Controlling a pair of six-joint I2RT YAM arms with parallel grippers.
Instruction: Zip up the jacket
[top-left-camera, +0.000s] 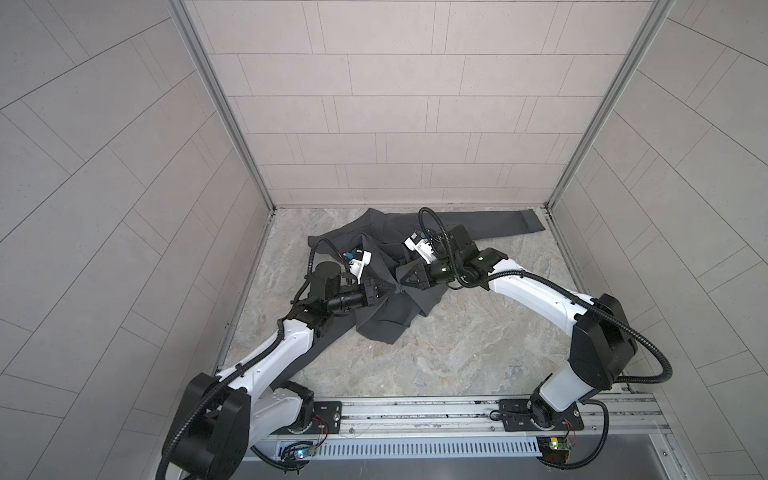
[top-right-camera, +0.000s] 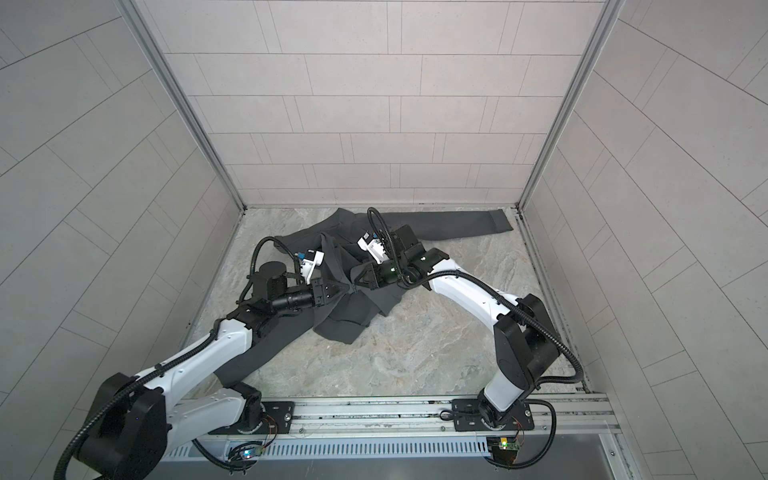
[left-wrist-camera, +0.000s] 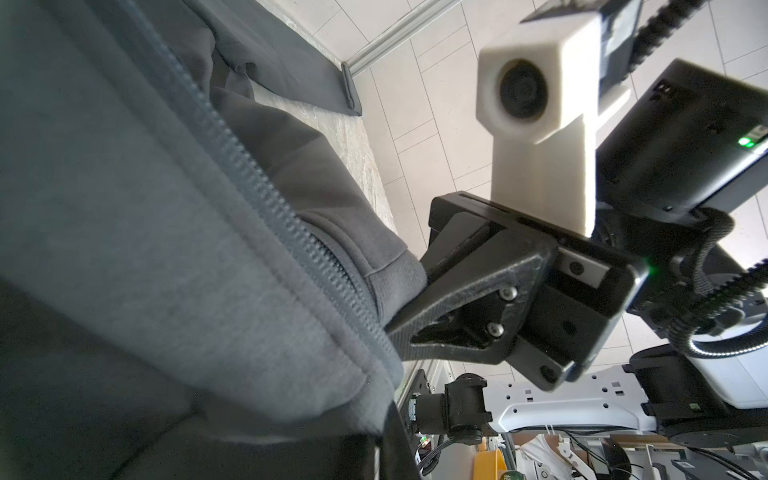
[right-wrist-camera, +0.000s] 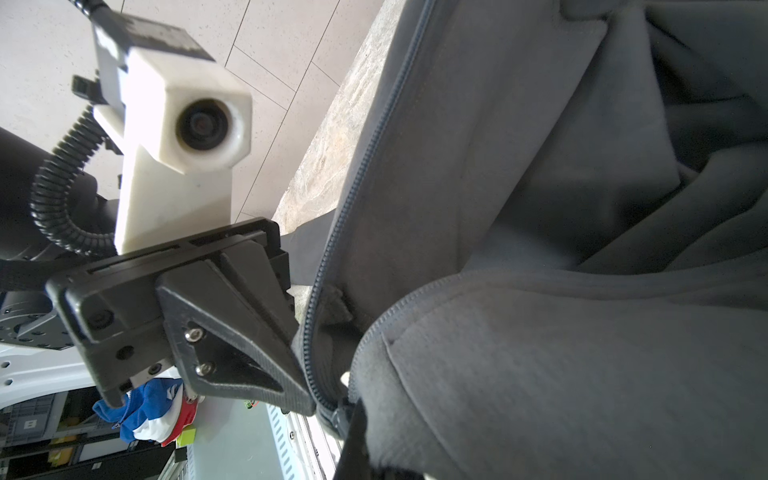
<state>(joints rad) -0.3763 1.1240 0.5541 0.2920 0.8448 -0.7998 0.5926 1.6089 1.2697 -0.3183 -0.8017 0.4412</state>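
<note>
Closest to the top camera runs the ribbed aluminium rail (top-left-camera: 415, 409) along the bottom of the frame, with both arm bases bolted to it. Beyond it, on the grey marbled stone-look surface (top-left-camera: 457, 345), the dark charcoal-grey fabric jacket (top-left-camera: 384, 322) lies crumpled in the middle of the frame in both top views, closer to the back wall than to the rail. One long sleeve (top-left-camera: 498, 222) stretches flat toward the upper right corner of the surface. The other sleeve (top-right-camera: 262, 353) runs toward the lower left and passes under my left arm.

My left gripper (top-left-camera: 395, 286) and right gripper (top-left-camera: 402, 283) meet nearly tip to tip at the centre of the frame, and jacket fabric tents up off the surface around them. Both sets of jaws are closed together on jacket fabric. From the right wrist I see the left gripper (right-wrist-camera: 305, 395) pinching the front edge right at the grey toothed zipper (right-wrist-camera: 365, 166), low in the picture. From the left wrist I see the right gripper (left-wrist-camera: 395, 332) biting a fold of fabric beside the zipper (left-wrist-camera: 253, 191). The teeth run bare along the edge, unmeshed wherever I can see them; whether a slider sits by the left gripper's tip I cannot tell
</note>
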